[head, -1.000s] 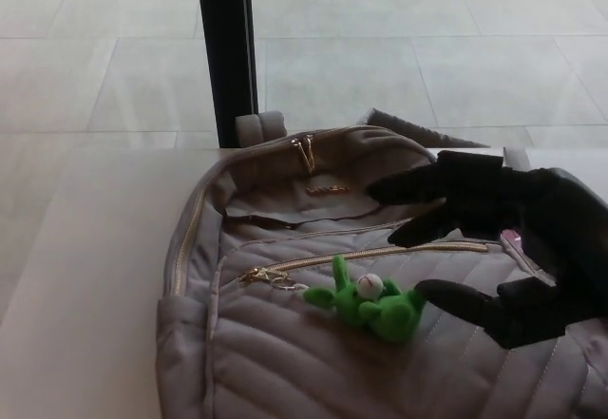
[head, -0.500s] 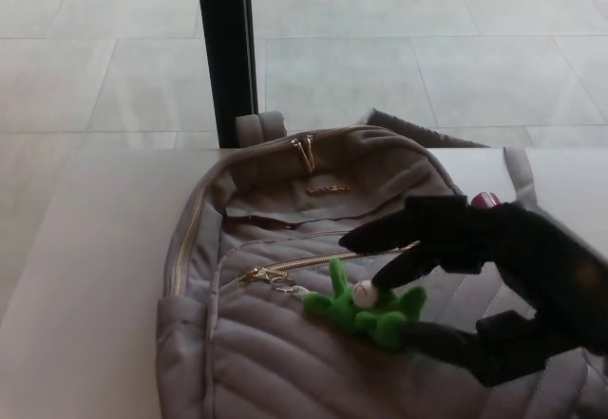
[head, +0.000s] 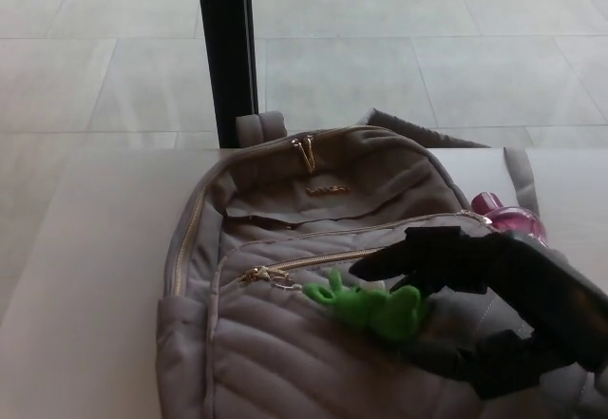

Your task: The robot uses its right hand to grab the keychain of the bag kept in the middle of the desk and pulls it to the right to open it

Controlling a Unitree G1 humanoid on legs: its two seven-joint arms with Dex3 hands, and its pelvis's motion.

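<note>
My right hand (head: pixel 475 305) reaches in from four o'clock and lies over the front of the quilted grey fabric backpack (head: pixel 285 343), which sits on the pale bench (head: pixel 85 276) at the middle of my view. The bright green plush keychain (head: pixel 370 307) lies on the bag's front panel, just below the gold zipper line (head: pixel 313 262) of the front pocket, its ring at the nine o'clock end joined to the zip pull. My upper fingers (head: pixel 408 257) press over the top of the plush and my thumb (head: pixel 456 357) comes under it from five o'clock, so the hand looks nearly closed around it; whether the grip is firm I cannot tell. The zipper appears shut, so I judge this to be the grasping step. Next I should tighten on the plush and draw it toward three o'clock along the zipper line, keeping the pull low and level.
</note>
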